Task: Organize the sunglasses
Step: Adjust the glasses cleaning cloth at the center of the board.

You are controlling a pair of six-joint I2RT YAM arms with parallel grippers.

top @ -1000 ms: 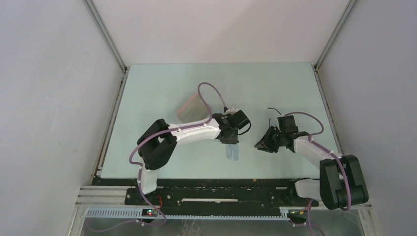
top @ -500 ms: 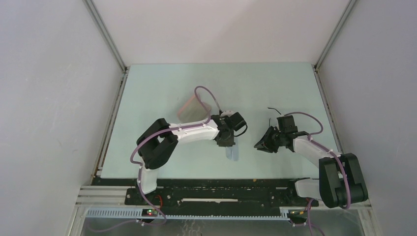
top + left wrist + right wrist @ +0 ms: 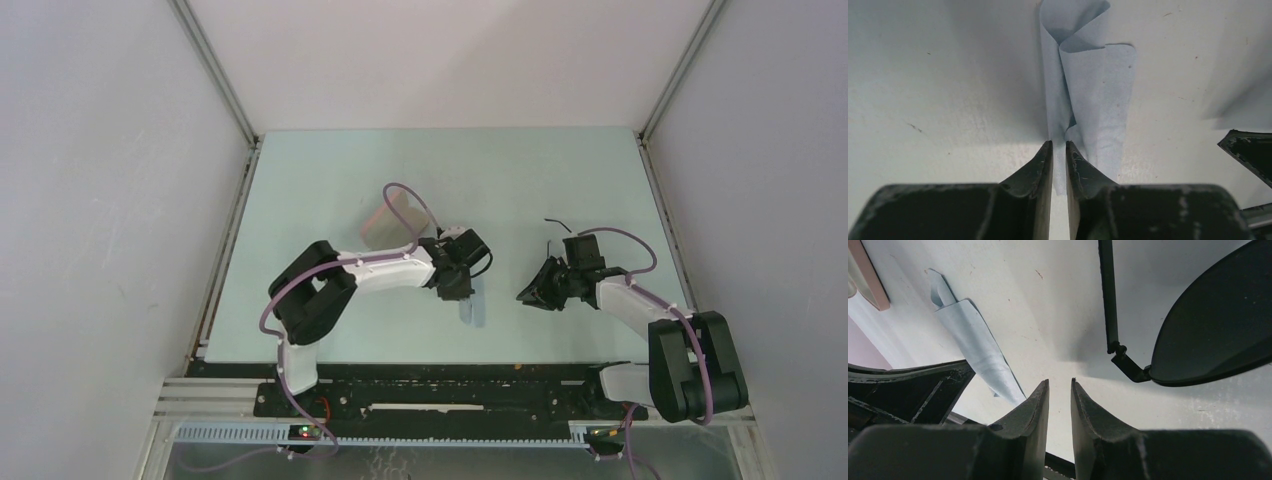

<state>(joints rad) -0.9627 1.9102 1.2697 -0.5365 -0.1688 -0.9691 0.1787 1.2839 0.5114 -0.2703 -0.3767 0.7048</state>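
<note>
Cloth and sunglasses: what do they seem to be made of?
Cloth: thin, soft fabric, probably microfibre, though a paper wipe is possible. It is pale blue and matte, with loose folds and a faint fibrous grain. Sunglasses: smooth dark lens with a dull sheen, likely plastic. The slim dark arm and hinge could be metal or plastic; I can't tell.

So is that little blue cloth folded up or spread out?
Folded up: the small grey-blue cloth lies as a narrow strip, its edges curled over in layers.

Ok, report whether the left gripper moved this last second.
Yes: against the still cloth, the left gripper has drawn back leftward, toward the near table edge.
</note>
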